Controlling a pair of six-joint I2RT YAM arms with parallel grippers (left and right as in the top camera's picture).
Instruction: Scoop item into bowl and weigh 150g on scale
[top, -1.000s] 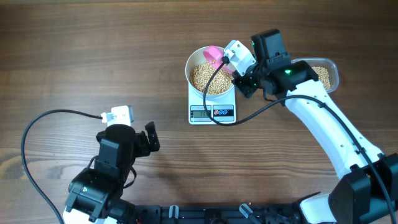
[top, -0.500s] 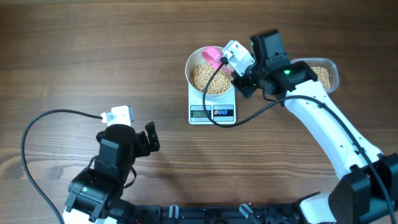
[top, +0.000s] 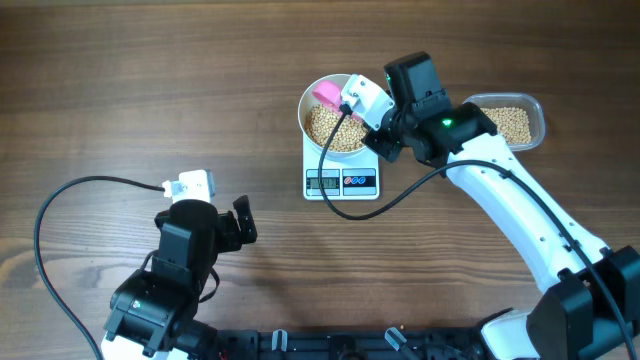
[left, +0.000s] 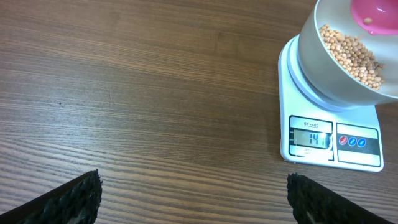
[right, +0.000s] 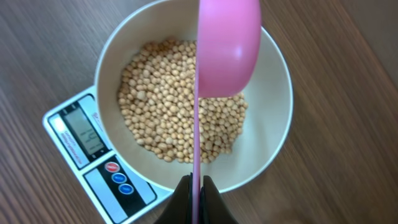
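Up above the table, the right gripper (top: 358, 105) has swung left since a moment ago, carrying the pink scoop (top: 325, 94) from the far side of the white bowl (top: 304, 110) toward its far-left rim. The bowl sits on the scale (top: 342, 181), beans (top: 335, 130) heaped inside, with more waiting in the clear tub (top: 540, 118) to the right. The left gripper (top: 243, 222) is parked well apart, fingers spread wide.

Down at the left wrist, the scoop hangs over the bowl with what looks like one last bean in it. The display digits are small but seem to read just short of target.

On the right wrist, the fingers are pinched tight on the scoop's thin handle, its cup tipped above the beans. My call: that load is dumped, and a small top-up is still needed.
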